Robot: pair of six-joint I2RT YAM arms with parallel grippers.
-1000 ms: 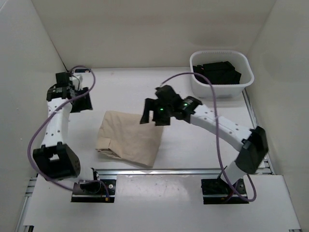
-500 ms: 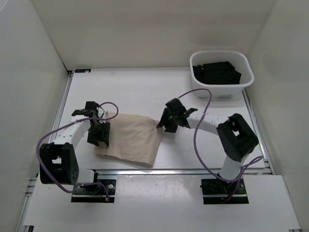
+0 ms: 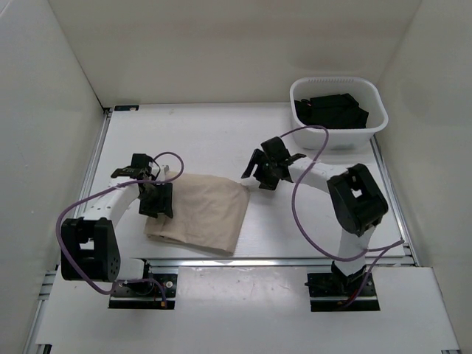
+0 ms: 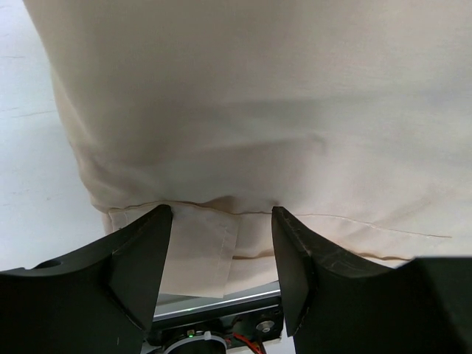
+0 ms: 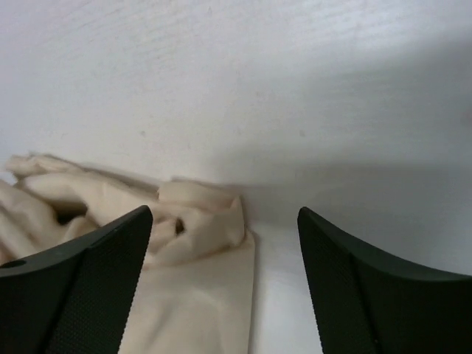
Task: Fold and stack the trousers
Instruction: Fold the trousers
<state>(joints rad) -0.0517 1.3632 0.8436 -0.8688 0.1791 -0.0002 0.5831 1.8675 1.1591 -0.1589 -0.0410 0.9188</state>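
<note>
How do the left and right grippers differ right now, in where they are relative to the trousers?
The left gripper sits over the left edge of the folded trousers; the right gripper is off the cloth, over bare table beside their far right corner. The left wrist view shows cloth between the left fingers; the right fingers frame mostly table. Both stand open, holding nothing.

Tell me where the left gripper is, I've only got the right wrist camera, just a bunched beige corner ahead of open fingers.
Observer: The left gripper is at the left edge of the folded trousers, jaws open.
Operator: Gripping cloth?
Observer: Doesn't look so; its fingers stand apart over the layered edge.
Operator: Anything else out there?
Observer: A white basket of black garments at the table's far right corner.
</note>
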